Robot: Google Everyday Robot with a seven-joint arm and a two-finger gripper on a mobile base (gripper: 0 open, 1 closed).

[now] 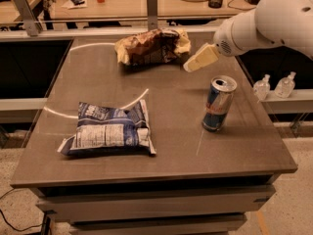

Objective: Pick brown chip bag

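Reddish-brown and crumpled, the brown chip bag (151, 47) lies near the far edge of the bench (186, 111), and the end effector (199, 58), its opening impossible to tell, hovers just beside one pale yellow end, so it should centre over the puffy middle before descending.

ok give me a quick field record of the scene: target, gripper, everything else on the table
target: brown chip bag, crumpled, lying at the far edge of the table
gripper: gripper just off the bag's right end, pointing down toward it
grasp: none yet, bag resting on the table
blue bag: blue bag lying flat, front left, label side up
can: can upright, right side, nearer the camera than the gripper
background: small bottles on a ledge beyond the table's right edge
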